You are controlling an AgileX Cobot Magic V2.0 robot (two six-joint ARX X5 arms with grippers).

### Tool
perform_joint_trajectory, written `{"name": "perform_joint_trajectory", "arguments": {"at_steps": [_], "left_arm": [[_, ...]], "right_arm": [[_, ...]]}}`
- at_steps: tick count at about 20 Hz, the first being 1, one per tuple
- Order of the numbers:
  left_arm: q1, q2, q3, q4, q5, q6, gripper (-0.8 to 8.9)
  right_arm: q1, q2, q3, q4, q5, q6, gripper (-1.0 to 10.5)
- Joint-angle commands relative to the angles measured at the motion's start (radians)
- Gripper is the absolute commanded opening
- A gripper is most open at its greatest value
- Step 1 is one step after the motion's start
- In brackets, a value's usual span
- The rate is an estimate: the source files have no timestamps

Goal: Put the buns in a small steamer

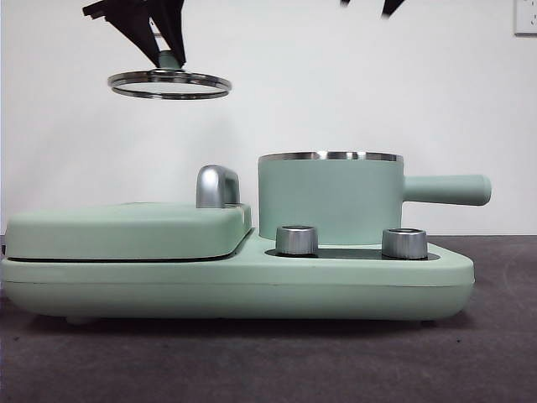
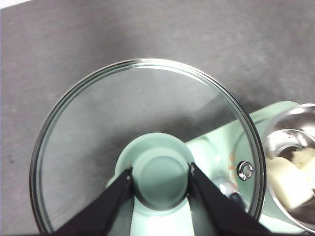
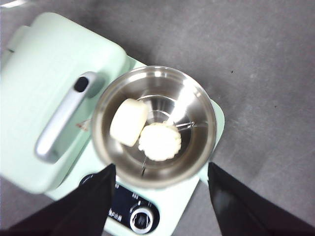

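- With both buns already lying in the steamer, the loading looks done: the right wrist view shows the plain bun and the ribbed bun touching on the steel floor, and the left wrist view catches them at the pot's edge.
- The left gripper is clamped on the green knob of the glass lid, one jaw on each side, and holds it level, high above the griddle lid and off to the side of the pot. I judge it is held there to leave the pot's mouth clear.
- The right gripper hangs over the open pot with its jaws spread wide and nothing between them; in the front view it shows only as black tips at the top edge.
- The steamer sits on the base unit, its side handle pointing away from the griddle lid. Two metal dials stand on the base in front of the pot.
- The chrome handle of the griddle lid rises just beside the pot's wall; a lid brought across low could catch it.
- If the lid is to go on, the right gripper over the pot stands in the way.
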Motion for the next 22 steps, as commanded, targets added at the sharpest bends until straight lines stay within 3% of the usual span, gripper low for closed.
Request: {"name": "perform_joint_trajectory", "arguments": {"at_steps": [1,7,10,15,22], "left_arm": [[-0.030,-0.010,0.041,0.008,0.006,-0.011,0.16],[-0.143,-0.010,0.041,-0.001,0.006,-0.014,0.16],[-0.207,-0.010,0.041,-0.006,0.006,-0.020,0.16],[-0.310,-0.010,0.024,-0.015,0.006,-0.023,0.16],[-0.402,-0.010,-0.108,0.000,0.006,-0.004,0.16]], "right_arm": [[0.012,-0.108,-0.064,-0.077,0.001,0.039,3.4],[0.019,-0.503,-0.418,-0.077,0.046,0.043,3.8],[0.019,-0.704,-0.597,-0.069,0.045,0.045,4.6],[0.019,-1.050,-0.879,0.090,-0.065,0.043,4.6],[0.019,-1.387,-1.075,0.197,-0.065,0.044,4.6]]}}
